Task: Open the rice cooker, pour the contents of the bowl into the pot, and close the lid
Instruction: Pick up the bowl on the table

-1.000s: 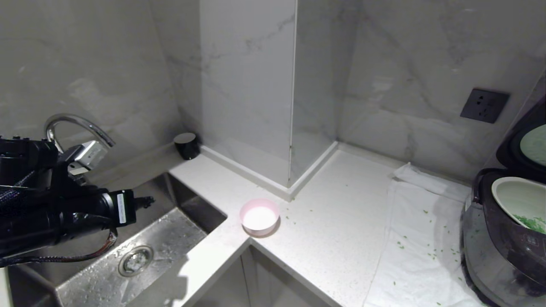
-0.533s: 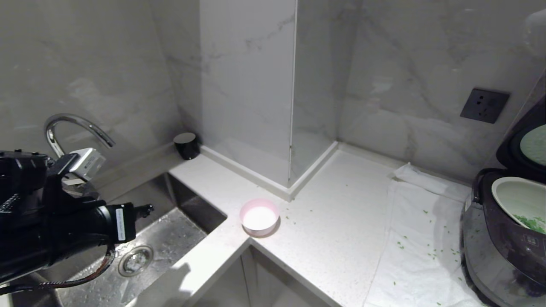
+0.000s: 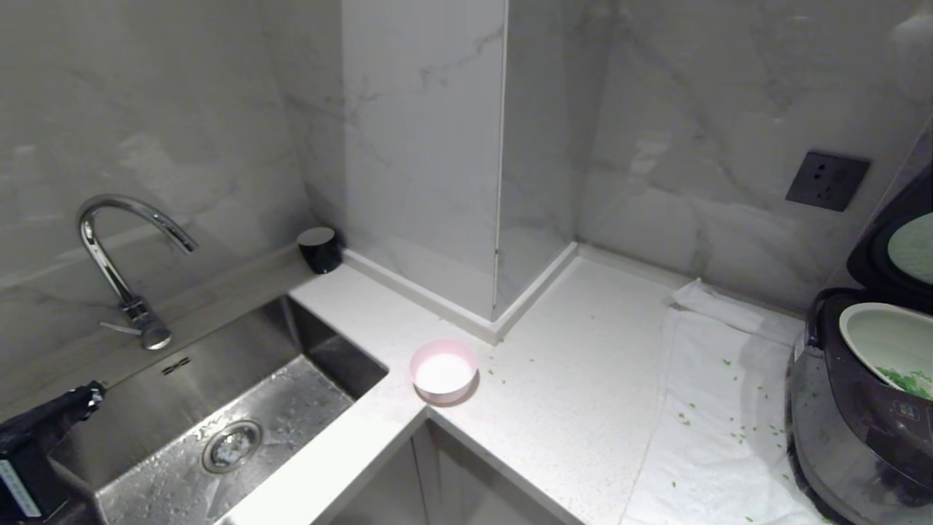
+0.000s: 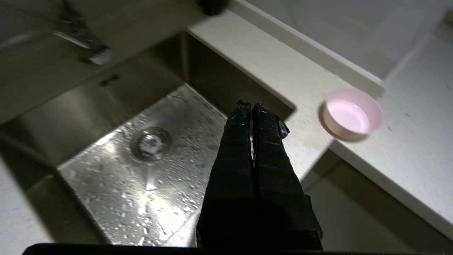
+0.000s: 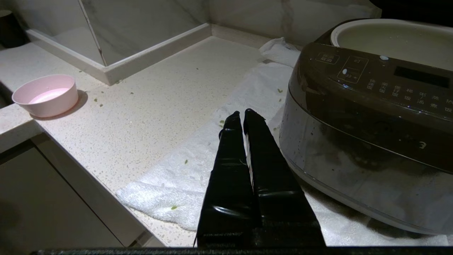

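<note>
The rice cooker [image 3: 860, 423] stands at the far right on a white towel, its lid [image 3: 867, 251] raised. Green bits [image 3: 907, 380] lie inside the pale pot [image 3: 878, 339]. The pink bowl [image 3: 443, 372] sits upright and empty on the counter corner beside the sink. My left gripper [image 3: 89, 397] is held high at the lower left over the sink, shut and empty [image 4: 250, 105], well apart from the bowl [image 4: 352, 115]. My right gripper [image 5: 242, 114] is shut and empty above the towel, just in front of the cooker [image 5: 371, 117].
A steel sink [image 3: 168, 397] with a curved tap [image 3: 109, 248] fills the left side. A black cup [image 3: 318, 249] stands in the back corner. A wall socket [image 3: 827, 180] is above the white towel [image 3: 714, 408]. Stray green bits dot the towel and counter.
My left arm has risen and pulled back toward the lower left, leaving most of the head view and uncovering the tap. The bowl and cooker have not moved.
</note>
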Robot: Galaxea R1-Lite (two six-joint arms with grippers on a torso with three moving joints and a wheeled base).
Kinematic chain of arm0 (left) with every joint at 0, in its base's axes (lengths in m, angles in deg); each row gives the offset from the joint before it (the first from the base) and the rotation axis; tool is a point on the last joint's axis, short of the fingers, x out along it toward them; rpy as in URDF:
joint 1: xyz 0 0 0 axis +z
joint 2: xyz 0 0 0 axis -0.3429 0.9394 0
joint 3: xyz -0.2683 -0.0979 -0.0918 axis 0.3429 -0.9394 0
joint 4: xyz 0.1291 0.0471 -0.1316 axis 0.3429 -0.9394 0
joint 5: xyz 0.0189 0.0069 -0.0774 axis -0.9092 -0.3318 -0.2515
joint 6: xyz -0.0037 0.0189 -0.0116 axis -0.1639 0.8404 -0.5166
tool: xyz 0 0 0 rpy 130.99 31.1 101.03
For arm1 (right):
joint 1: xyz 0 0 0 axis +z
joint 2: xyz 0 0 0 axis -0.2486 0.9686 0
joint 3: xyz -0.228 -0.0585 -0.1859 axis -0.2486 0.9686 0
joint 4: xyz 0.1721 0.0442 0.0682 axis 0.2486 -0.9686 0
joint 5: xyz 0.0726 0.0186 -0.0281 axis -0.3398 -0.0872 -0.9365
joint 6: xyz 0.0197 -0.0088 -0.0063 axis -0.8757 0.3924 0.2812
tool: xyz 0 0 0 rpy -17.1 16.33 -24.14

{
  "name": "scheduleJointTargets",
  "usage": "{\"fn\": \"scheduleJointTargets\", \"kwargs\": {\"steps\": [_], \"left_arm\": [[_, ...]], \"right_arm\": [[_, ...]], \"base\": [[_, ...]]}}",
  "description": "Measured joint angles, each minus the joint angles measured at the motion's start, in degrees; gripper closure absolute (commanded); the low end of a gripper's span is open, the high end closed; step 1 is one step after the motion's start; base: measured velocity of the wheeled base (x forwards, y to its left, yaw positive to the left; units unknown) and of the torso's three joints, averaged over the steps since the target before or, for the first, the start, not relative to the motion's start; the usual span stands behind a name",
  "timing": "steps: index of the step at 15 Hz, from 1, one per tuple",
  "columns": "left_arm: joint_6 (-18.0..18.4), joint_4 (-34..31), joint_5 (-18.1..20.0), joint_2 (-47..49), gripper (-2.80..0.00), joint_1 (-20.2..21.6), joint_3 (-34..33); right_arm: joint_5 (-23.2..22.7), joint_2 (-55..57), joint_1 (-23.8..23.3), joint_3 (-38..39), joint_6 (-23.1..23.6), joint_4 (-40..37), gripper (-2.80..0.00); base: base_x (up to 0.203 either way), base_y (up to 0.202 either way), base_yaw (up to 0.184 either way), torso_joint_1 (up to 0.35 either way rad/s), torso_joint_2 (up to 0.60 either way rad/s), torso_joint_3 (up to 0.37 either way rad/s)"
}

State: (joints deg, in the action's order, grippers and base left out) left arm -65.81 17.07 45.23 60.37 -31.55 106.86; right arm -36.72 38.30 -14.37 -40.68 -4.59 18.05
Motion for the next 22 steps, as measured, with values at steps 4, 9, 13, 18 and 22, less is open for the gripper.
{"fn": "scheduleJointTargets", "kwargs": {"steps": [4,9,13,18,22], "left_arm": [[1.6,-0.1,-1.2,-13.9,0.0,7.4,-3.2],[8.0,-0.4,4.2,-29.6,0.0,10.6,-11.7],[9.8,-1.6,6.9,-39.4,0.0,11.3,-17.4],[11.1,-4.8,10.5,-42.4,0.0,11.3,-21.4],[10.1,-9.4,12.2,-42.7,0.0,11.3,-21.5]], "right_arm": [[0.0,0.0,0.0,0.0,0.0,0.0,0.0],[0.0,0.0,0.0,0.0,0.0,0.0,0.0],[0.0,0.0,0.0,0.0,0.0,0.0,0.0],[0.0,0.0,0.0,0.0,0.0,0.0,0.0],[0.0,0.0,0.0,0.0,0.0,0.0,0.0]], "base": [[0.0,0.0,0.0,0.0,0.0,0.0],[0.0,0.0,0.0,0.0,0.0,0.0],[0.0,0.0,0.0,0.0,0.0,0.0],[0.0,0.0,0.0,0.0,0.0,0.0],[-0.068,0.0,-0.001,0.005,0.0,0.001]]}}
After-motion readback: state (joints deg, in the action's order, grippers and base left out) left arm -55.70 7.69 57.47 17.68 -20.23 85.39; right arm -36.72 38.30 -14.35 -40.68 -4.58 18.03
